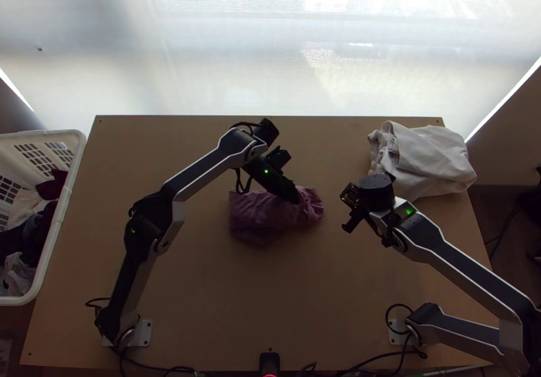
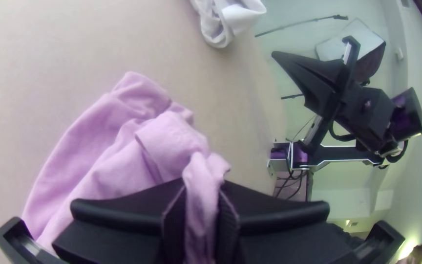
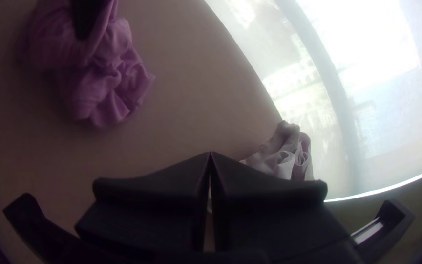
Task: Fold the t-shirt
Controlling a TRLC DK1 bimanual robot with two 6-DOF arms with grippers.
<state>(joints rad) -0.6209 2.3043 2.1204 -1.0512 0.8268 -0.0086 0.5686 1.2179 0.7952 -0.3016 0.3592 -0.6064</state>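
The purple t-shirt (image 1: 260,218) lies bunched in the middle of the table. At its right part is my left gripper (image 1: 295,197). In the left wrist view my left gripper (image 2: 201,215) is shut on a narrow gathered fold of the t-shirt (image 2: 108,151), the rest lying loosely crumpled beside it. My right gripper (image 1: 349,209) is held to the right of the cloth, apart from it. In the right wrist view the fingertips of my right gripper (image 3: 210,155) meet with no cloth between them, and the bunched t-shirt (image 3: 108,83) lies farther off.
White folded cloth (image 1: 429,160) lies at the table's far right corner, beyond the right gripper. A white basket (image 1: 71,174) with clothes stands at the table's left side. Bare wood (image 1: 270,296) stretches between the t-shirt and the near edge.
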